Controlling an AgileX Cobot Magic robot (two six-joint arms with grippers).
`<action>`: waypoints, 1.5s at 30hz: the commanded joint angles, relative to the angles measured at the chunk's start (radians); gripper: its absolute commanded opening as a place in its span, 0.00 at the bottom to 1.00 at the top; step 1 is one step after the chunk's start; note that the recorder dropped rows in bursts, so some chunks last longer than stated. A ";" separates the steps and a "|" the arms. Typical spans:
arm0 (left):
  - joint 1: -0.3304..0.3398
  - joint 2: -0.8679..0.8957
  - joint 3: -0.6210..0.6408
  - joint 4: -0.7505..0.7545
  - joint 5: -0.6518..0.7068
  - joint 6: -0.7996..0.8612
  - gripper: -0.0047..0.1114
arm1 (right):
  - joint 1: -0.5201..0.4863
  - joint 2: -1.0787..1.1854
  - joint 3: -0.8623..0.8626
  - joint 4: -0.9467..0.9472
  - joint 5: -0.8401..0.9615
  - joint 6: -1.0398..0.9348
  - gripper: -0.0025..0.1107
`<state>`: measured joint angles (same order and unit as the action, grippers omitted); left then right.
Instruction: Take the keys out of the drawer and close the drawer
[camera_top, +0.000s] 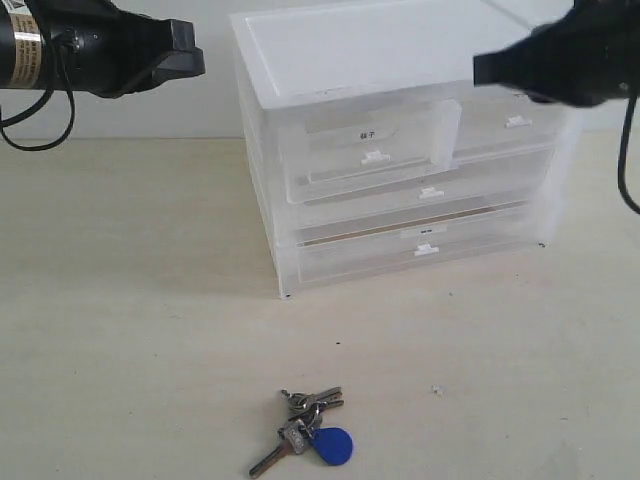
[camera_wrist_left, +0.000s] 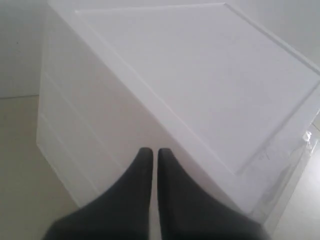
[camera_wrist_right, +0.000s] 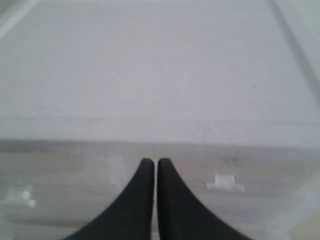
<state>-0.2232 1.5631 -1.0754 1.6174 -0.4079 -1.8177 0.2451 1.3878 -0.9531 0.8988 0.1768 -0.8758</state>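
Note:
The keys (camera_top: 303, 424), silver on a ring with a blue oval fob (camera_top: 333, 446), lie on the table in front of the cabinet, outside any drawer. The labelled half-width drawer (camera_top: 365, 150) sits at the cabinet's upper left and stands out a little from the front; its white tab handle (camera_top: 374, 158) shows. My left gripper (camera_top: 192, 60) hangs shut and empty in the air, left of the cabinet top. My right gripper (camera_top: 480, 68) is shut and empty above the cabinet's right side. In the wrist views both grippers (camera_wrist_left: 155, 152) (camera_wrist_right: 154, 162) show their fingers together, the left's against the white cabinet's side and the right's against its drawer fronts.
The white cabinet (camera_top: 400, 60) holds a half-width drawer (camera_top: 510, 125) at upper right and two full-width drawers (camera_top: 430, 192) (camera_top: 428, 248) below. A white tab handle (camera_wrist_right: 225, 183) shows past the right gripper. Beige table (camera_top: 130, 330) surrounds the cabinet.

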 joint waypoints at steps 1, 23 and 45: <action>0.004 -0.011 0.006 -0.003 -0.010 -0.007 0.08 | -0.004 0.115 0.053 -0.014 -0.077 0.004 0.02; -0.063 0.053 0.006 0.032 -0.350 0.344 0.08 | 0.093 0.058 0.105 -0.054 -0.237 -0.042 0.02; -0.520 0.348 -0.158 -0.345 0.537 1.063 0.08 | 0.064 -0.052 0.105 -0.057 -0.203 -0.075 0.02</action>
<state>-0.7609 1.8962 -1.2116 1.3031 0.0869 -0.7457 0.3166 1.3419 -0.8521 0.8479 -0.0339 -0.9417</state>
